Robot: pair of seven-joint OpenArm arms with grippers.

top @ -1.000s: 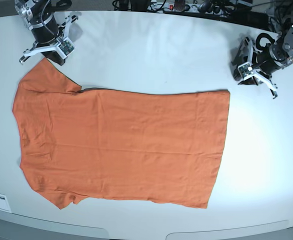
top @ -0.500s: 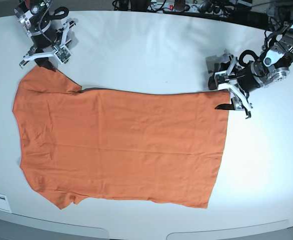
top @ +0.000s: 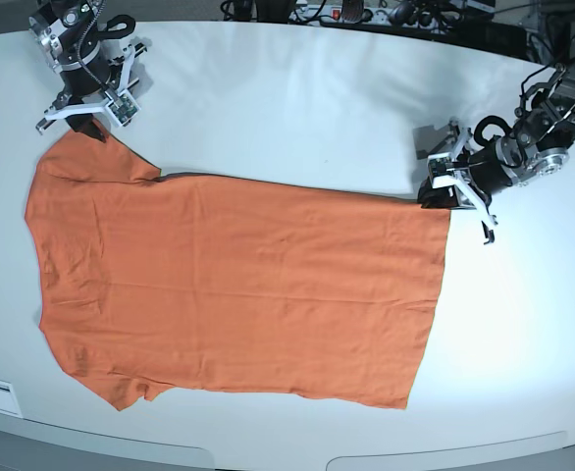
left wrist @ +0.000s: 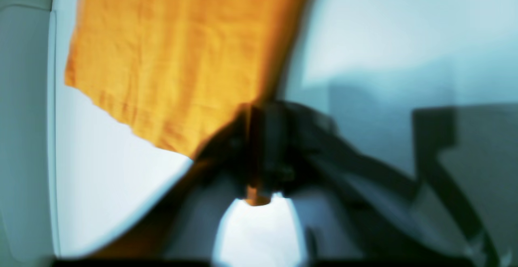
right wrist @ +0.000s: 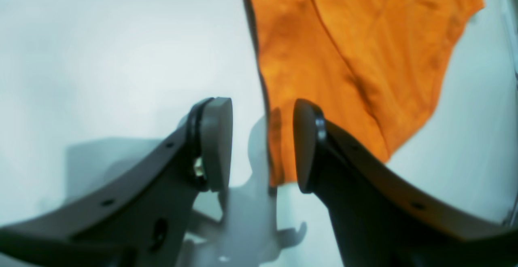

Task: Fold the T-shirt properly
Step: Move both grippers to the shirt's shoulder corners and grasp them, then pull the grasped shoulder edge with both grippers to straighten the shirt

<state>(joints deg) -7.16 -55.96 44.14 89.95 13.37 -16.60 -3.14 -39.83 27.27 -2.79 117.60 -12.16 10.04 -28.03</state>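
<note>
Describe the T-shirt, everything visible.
The T-shirt is plain orange, thin soft-looking cloth with short sleeves, lying spread flat on the white table, lightly creased. Its sleeves are at the base view's left end. The left tool sits at its far hem corner, apparently pinching it; the right tool straddles a sleeve tip, jaws apart.

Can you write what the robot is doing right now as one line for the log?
T-shirt flat on table | left gripper at hem corner, grip unclear | right gripper open over sleeve tip | fold not started
</note>
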